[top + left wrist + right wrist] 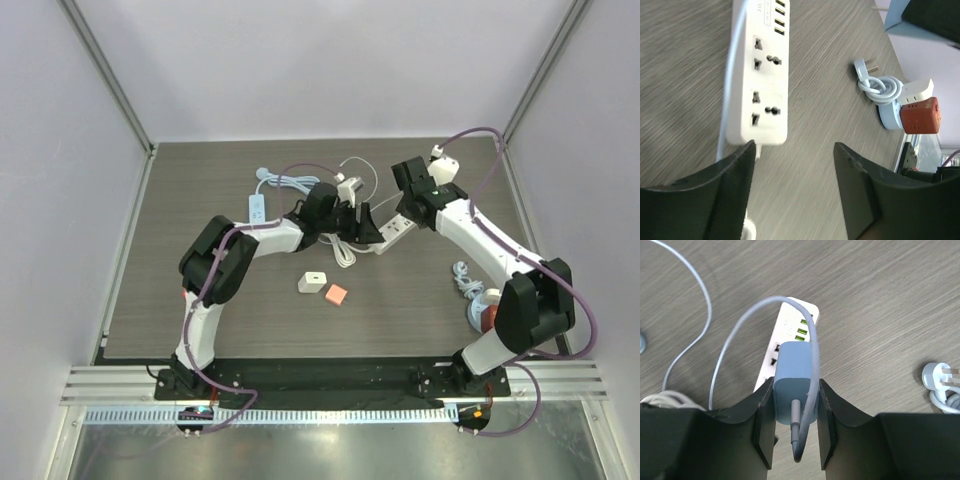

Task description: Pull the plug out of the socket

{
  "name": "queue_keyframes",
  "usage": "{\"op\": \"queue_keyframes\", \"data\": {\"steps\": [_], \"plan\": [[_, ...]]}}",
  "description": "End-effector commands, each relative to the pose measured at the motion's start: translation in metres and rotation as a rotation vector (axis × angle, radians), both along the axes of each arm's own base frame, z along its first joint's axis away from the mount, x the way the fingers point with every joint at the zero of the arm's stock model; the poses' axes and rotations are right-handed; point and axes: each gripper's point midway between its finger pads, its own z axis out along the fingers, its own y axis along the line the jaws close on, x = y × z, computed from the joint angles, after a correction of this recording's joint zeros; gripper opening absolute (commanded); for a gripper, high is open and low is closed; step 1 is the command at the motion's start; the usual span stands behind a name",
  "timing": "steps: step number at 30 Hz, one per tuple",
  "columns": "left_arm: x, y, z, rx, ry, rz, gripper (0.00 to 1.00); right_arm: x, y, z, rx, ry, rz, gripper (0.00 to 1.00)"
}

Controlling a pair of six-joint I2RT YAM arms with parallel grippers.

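The white power strip point(397, 233) lies at the table's middle. In the left wrist view the strip point(761, 75) shows two empty sockets and yellow-green USB ports. My right gripper point(795, 412) is shut on a pale blue charger plug point(792, 370), whose grey cable point(735, 335) loops up and left. The plug hangs over the strip point(790, 322) and hides its near sockets. My left gripper point(795, 190) is open and empty, over bare table just past the strip's near end. In the top view the left gripper point(358, 225) is left of the strip and the right gripper point(410, 200) is above it.
A second white strip point(257, 208), loose white cables point(290, 180) and a white adapter point(350, 186) lie at the back left. A white cube point(312, 282) and an orange cube point(335, 294) sit in front. A coiled cable point(881, 87) and an orange adapter point(920, 115) are at the right.
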Motion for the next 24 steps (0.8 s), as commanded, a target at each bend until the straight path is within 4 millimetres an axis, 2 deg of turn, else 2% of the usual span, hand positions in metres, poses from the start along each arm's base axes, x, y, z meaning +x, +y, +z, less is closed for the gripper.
{"op": "queue_keyframes", "data": {"steps": [1,2,3,4,6,10,15,16,22,24], "plan": [[0.013,0.019,0.062,-0.088,-0.189,0.039,0.66,0.001,0.005,0.037,0.018,-0.099,0.053,0.01],[0.014,0.024,0.066,-0.094,-0.197,0.049,0.67,0.000,0.005,0.049,0.026,-0.127,0.058,0.01],[0.016,0.028,0.079,-0.118,-0.227,0.059,0.68,-0.002,0.005,0.055,0.028,-0.137,0.063,0.01],[0.018,0.038,0.075,-0.114,-0.216,0.078,0.68,-0.003,0.005,0.063,0.037,-0.154,0.066,0.01],[0.022,0.045,0.082,-0.131,-0.225,0.102,0.69,-0.006,0.005,0.080,0.055,-0.191,0.073,0.01],[0.035,0.064,0.071,-0.124,-0.196,0.167,0.70,-0.015,0.000,0.112,0.068,-0.248,0.080,0.01],[0.049,0.080,0.063,-0.120,-0.173,0.246,0.73,-0.030,-0.011,0.162,0.078,-0.343,0.067,0.01],[0.052,0.084,0.062,-0.111,-0.176,0.265,0.75,-0.036,-0.015,0.178,0.088,-0.380,0.060,0.01],[0.069,0.116,0.051,-0.010,-0.196,0.403,0.77,-0.061,-0.025,0.212,0.127,-0.462,0.057,0.01],[0.068,0.122,0.053,-0.022,-0.197,0.408,0.77,-0.067,-0.025,0.213,0.135,-0.458,0.067,0.01]]}}
